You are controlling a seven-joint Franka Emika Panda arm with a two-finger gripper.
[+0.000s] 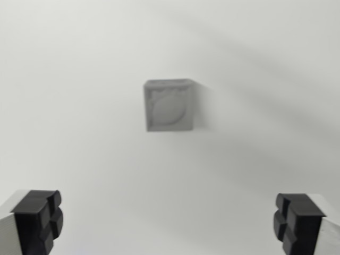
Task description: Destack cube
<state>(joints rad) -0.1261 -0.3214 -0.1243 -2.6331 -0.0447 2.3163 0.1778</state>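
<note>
The gripper [169, 223] hangs with its jaws spread wide and nothing between them, the two black fingers [38, 220] showing at the bottom corners of the wrist view. The grey cube [168, 105] sits on the plain white table [74, 133], up-frame of the fingers and well apart from them, close to the centreline between them and a touch toward the wrist view's left. The picture is blurred; only one grey block face with a round mark is readable, so whether a second cube lies under it cannot be told from here. The step in hand looks like the approach for the pick. To do it well, bring the cube to sit midway between the fingers first, then line the pads up with two opposite flat sides, since the cube looks slightly turned against the frame. Descend only as far as the top block, so the pads close on the upper cube and not across the seam. Close squarely, lift straight up to avoid dragging the lower one, then set it down on bare table beside the stack.
</note>
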